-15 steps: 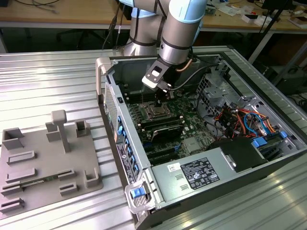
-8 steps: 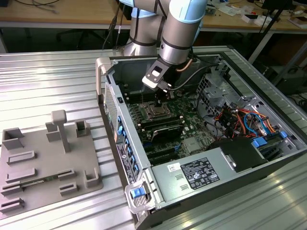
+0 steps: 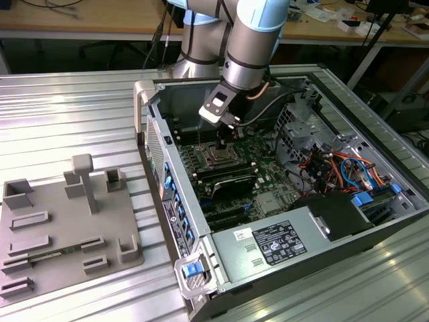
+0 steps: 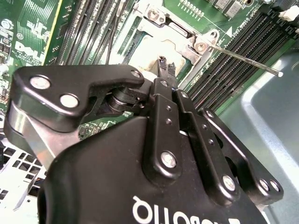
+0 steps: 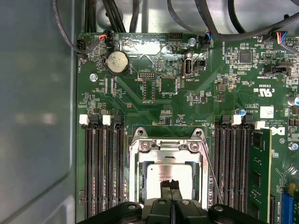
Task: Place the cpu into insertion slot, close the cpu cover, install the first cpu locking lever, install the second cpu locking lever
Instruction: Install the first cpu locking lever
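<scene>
The cpu (image 5: pixel 161 171) lies in the socket, its silver-grey top showing through the open centre of the cpu cover (image 5: pixel 140 161). The cover lies flat over it. My gripper (image 5: pixel 170 183) is shut, its two black fingertips pressed together with nothing between them, just above the chip's top. In the second wrist view the same shut gripper (image 4: pixel 166 66) points down at the cpu (image 4: pixel 147 53). A thin locking lever (image 4: pixel 243 58) sticks out free from a corner of the socket, and in the first wrist view this lever (image 5: pixel 212 175) runs beside the cover. In the exterior view the gripper (image 3: pixel 226 139) hangs over the socket (image 3: pixel 218 158).
Black memory slots (image 5: pixel 103 172) flank the socket, with a fitted memory module (image 5: pixel 259 172) on one side. Cables (image 5: pixel 117 14) hang near the board's edge by a coin battery (image 5: pixel 117 62). Outside the case (image 3: pixel 144 100), a grey fixture plate (image 3: pixel 60 221) lies at the exterior view's left.
</scene>
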`<state>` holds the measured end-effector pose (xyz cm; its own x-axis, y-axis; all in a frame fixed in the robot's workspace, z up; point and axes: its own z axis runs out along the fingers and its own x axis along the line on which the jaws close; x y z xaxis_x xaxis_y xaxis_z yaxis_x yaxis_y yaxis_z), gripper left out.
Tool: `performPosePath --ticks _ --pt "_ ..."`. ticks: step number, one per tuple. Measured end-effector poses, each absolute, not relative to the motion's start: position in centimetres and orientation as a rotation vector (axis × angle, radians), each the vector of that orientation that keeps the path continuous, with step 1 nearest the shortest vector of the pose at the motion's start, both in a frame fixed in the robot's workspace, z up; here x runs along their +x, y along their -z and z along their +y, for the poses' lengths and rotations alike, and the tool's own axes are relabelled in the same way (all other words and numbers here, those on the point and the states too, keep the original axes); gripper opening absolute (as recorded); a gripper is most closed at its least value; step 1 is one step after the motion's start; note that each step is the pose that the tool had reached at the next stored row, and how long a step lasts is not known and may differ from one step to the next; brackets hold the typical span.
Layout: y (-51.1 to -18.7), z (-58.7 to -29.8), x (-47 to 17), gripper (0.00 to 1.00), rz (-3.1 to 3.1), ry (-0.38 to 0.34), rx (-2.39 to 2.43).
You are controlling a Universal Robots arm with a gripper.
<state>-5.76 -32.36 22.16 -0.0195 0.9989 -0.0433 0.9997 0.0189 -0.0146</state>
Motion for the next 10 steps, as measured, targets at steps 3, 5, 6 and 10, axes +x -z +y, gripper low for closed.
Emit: performPosePath --ticks 3,5,6,10 --pt "-22.9 -32.4 -5.8 0.11 2.227 0.064 2.185" --pt "-23.6 -32.4 -5.8 0.11 2.228 0.064 2.185" --pt "-24.0 -32.4 -5.8 0.11 2.228 0.064 2.184" --pt "-24.7 -32.4 -5.8 0.11 2.231 0.065 2.181"
